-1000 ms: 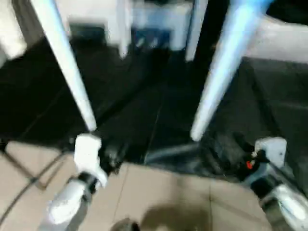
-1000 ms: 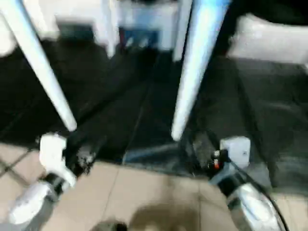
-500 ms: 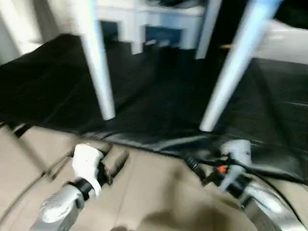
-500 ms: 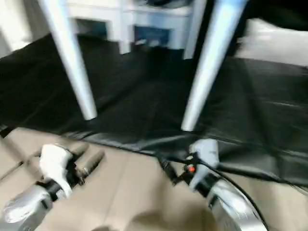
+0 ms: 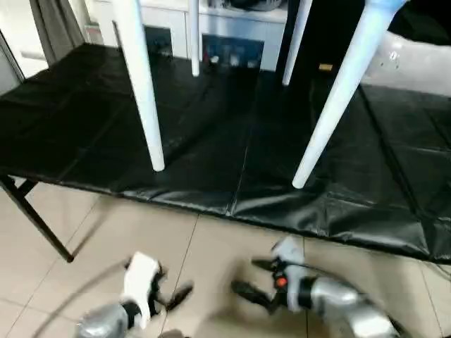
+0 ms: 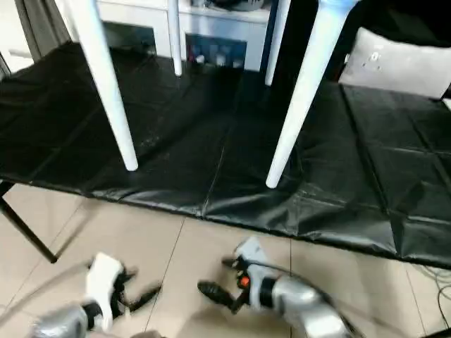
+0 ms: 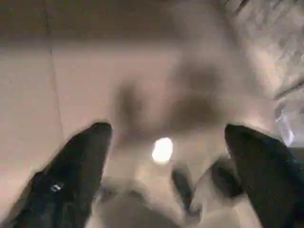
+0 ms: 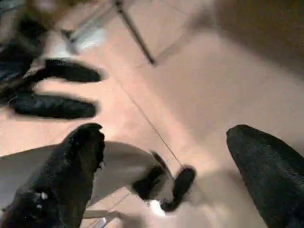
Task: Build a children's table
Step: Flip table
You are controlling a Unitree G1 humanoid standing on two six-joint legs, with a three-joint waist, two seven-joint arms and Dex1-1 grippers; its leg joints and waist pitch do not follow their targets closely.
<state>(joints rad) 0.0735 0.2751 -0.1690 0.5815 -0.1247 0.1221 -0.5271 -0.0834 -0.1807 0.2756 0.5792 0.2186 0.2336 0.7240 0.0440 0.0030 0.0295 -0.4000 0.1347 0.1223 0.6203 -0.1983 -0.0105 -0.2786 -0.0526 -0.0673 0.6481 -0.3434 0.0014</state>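
Note:
The children's table stands upright on the black mat, and its top is out of view above. Its near left leg (image 5: pixel 144 91) and near right leg (image 5: pixel 330 105) rest their feet on the mat, with the two far legs (image 5: pixel 194 39) behind. Both grippers hang low over the beige floor, in front of the mat's edge and apart from the legs. My left gripper (image 5: pixel 173 285) is open, its black fingers (image 7: pixel 80 161) wide apart with nothing between them. My right gripper (image 5: pixel 248 277) is open too, with only floor between its fingers (image 8: pixel 71 166).
The black mat (image 5: pixel 232 141) covers a low work table with a dark folding leg (image 5: pixel 35 218) at the left. A white cabinet (image 5: pixel 225 21) stands behind it and a grey cushion (image 6: pixel 394 67) lies at the back right. Beige floor tiles (image 5: pixel 211 239) lie below.
Both arms have dropped and drawn back from the table's legs, down over the floor. The left gripper's fingers have spread wider. The camera has shifted; the table stands as before.

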